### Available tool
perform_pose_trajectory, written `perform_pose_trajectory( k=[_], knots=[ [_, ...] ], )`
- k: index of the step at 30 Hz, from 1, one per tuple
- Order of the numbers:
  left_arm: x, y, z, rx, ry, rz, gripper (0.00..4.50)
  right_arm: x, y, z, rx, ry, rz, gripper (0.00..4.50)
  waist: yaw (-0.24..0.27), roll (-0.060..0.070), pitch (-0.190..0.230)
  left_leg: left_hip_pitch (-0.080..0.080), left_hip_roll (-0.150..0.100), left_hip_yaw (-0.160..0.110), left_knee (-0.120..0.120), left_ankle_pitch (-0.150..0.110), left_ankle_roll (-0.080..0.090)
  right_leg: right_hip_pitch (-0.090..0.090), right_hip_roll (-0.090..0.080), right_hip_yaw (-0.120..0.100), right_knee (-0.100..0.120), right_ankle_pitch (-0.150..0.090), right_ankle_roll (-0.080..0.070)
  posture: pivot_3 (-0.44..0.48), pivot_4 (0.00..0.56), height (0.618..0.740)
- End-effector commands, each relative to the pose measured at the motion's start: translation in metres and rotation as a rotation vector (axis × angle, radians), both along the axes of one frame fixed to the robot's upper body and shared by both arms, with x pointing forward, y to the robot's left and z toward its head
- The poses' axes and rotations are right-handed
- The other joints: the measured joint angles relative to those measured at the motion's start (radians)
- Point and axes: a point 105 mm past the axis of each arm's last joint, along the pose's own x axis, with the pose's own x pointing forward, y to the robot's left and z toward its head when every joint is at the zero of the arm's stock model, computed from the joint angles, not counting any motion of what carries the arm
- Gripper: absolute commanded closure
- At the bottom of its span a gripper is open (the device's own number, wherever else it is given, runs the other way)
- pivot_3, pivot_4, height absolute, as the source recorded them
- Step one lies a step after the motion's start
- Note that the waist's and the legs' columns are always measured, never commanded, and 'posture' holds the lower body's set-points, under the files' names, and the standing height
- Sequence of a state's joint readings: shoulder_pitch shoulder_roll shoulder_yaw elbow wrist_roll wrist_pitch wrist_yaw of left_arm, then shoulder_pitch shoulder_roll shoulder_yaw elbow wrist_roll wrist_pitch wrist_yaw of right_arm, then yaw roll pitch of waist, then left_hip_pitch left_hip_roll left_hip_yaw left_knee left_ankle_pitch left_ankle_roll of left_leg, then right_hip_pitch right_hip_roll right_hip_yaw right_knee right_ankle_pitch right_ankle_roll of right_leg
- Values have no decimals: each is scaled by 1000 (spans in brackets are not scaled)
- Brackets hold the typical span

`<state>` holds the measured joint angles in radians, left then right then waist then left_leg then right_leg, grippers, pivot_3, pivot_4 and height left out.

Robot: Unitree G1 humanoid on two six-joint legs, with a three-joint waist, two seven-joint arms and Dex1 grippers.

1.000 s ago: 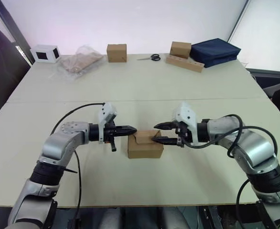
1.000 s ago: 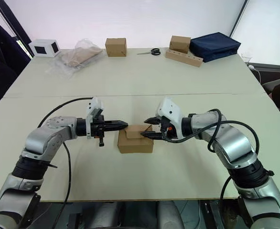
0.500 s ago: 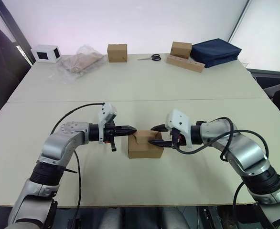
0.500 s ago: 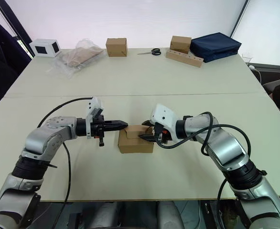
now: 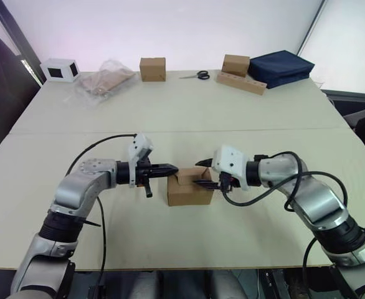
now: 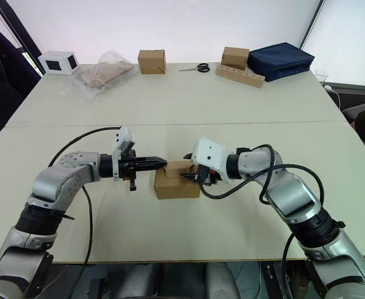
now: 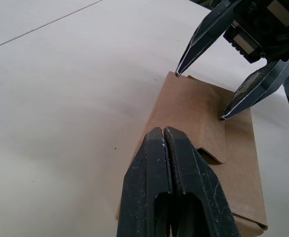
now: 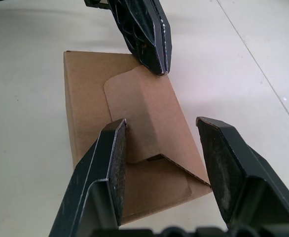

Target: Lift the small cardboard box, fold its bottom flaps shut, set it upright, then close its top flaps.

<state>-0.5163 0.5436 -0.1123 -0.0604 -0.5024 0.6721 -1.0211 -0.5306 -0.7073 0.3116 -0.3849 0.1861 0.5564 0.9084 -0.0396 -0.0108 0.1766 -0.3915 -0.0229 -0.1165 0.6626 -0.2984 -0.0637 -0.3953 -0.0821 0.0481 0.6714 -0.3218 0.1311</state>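
Note:
The small cardboard box (image 5: pixel 189 192) stands on the table between both arms, plain brown, with a tabbed top flap (image 8: pixel 144 116) creased and partly raised. My left gripper (image 5: pixel 172 169) is shut, its tip resting at the box's upper left edge; it is also seen end-on as the left gripper (image 7: pixel 163 132). From the right, my right gripper (image 5: pixel 199 174) reaches in, open, one finger on each side of the raised flap. Its fingers (image 8: pixel 112 153) straddle the flap without closing on it.
Along the far edge lie a white box with a dark window (image 5: pixel 58 70), a plastic-wrapped cardboard stack (image 5: pixel 104 81), two more brown boxes (image 5: pixel 152 68) (image 5: pixel 235 64), scissors (image 5: pixel 198 75), a wooden block (image 5: pixel 240 82) and a navy bag (image 5: pixel 281 67).
My right gripper has shifted only slightly at the box's top flap, still open. The left gripper and the box have stayed put.

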Motion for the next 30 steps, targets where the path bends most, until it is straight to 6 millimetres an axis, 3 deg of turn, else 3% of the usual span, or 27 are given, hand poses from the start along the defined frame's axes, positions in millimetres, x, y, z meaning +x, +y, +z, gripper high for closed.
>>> perform_pose_trajectory(
  k=[1,10,17,30],
  knots=[
    [-3,-4,7,-6,-26,-20,4500,4,-1,2,-31,-46,-14,2224,0,0,0,0,0,0,0,0,0,0,0,0,0,0,0,0,150,740],
    [1,0,-1,41,-40,1,4500,-5,1,1,-22,-16,20,2224,0,0,0,0,0,0,0,0,0,0,0,0,0,0,0,0,150,740],
    [-8,-2,-11,92,-54,-51,4500,-10,3,2,-58,-38,48,2224,0,0,0,0,0,0,0,0,0,0,0,0,0,0,0,0,150,740],
    [-7,-1,-15,70,-43,-31,4500,5,0,0,-134,-150,-9,2224,1,0,0,1,0,0,0,0,0,2,0,-1,0,0,0,0,150,740]
  ],
)
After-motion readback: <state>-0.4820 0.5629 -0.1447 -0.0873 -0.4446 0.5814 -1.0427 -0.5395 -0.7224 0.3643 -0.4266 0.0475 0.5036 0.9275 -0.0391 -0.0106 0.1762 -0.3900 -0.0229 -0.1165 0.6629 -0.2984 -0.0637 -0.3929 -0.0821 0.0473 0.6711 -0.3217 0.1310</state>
